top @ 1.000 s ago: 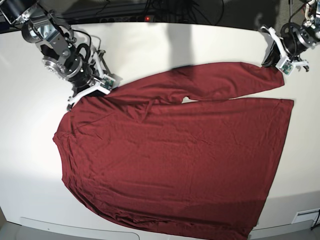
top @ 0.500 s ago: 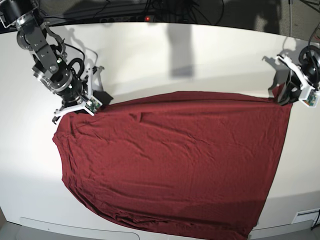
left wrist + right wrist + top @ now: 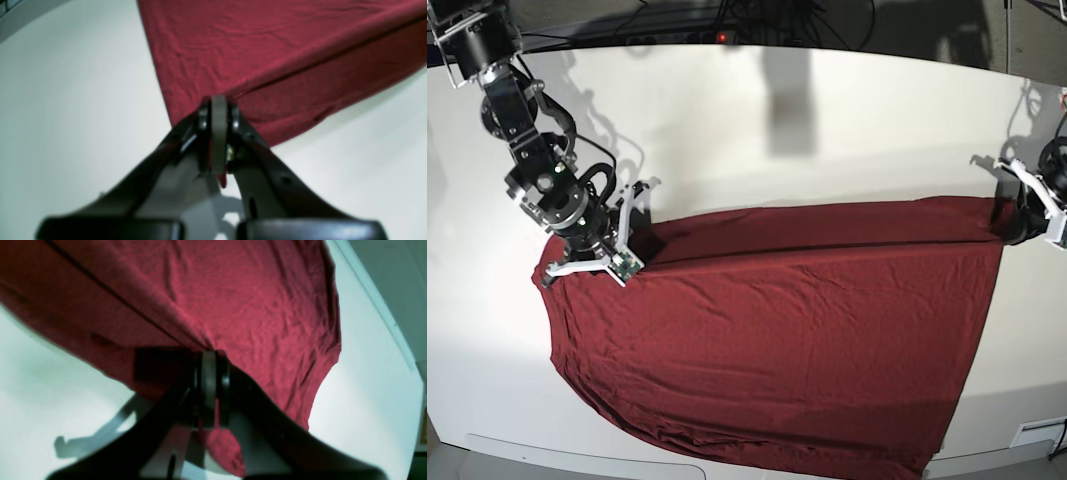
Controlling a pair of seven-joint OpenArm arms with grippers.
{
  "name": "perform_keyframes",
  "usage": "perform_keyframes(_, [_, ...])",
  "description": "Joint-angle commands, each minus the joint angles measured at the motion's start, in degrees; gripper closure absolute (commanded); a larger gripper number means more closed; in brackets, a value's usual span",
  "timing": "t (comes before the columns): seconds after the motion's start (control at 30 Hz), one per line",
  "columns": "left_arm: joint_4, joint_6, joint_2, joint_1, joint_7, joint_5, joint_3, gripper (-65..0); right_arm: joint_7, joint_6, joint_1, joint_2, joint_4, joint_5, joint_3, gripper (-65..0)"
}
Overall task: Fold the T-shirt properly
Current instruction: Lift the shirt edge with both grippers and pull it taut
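Note:
The dark red T-shirt (image 3: 777, 330) lies spread on the white table (image 3: 827, 130). Its far edge is folded over the body as a raised band. My right gripper (image 3: 632, 258), on the base view's left, is shut on the fold's left end. In the right wrist view its fingertips (image 3: 210, 356) pinch the cloth (image 3: 260, 306). My left gripper (image 3: 1012, 228), at the base view's right edge, is shut on the fold's right corner. In the left wrist view its fingertips (image 3: 218, 103) pinch the cloth (image 3: 267, 50). A strip of cloth shows behind the fold.
Dark cables and a red light (image 3: 722, 37) run along the table's back edge. The shirt's hem reaches the table's front edge (image 3: 587, 455). A white fitting (image 3: 1037, 435) sits at the front right corner.
Both grippers have drawn the shirt's far edge toward the front over the body. The cloth that lay along the back a second ago is still in view.

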Motion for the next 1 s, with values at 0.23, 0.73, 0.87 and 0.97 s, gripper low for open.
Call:
perform_keyframes(0.23, [-6.6,-1.4,3.6,-8.9,-1.7,8.2,-0.6,0.0,1.2,0.7,7.8,-1.9,-7.8,-0.3,0.7,0.0])
perform_keyframes(0.73, [-10.7,-1.4,5.2,-10.3,-1.7,10.1,-0.4,-23.9,1.2,2.0,9.7,-3.3,-12.6,-0.3,0.7,-30.1])
perform_keyframes(0.87, [-10.7,-1.4,4.6,-10.4,-0.6,10.1,-0.4,-25.4,1.2,2.0,9.7,-3.2,-12.5,-0.3,0.7,-30.2])
perform_keyframes(0.97, [-9.7,-1.4,3.9,-10.3,2.9,9.9,-0.4,-24.9,0.2,2.0,9.7,-2.8,-11.5,-0.3,0.7,-30.2])
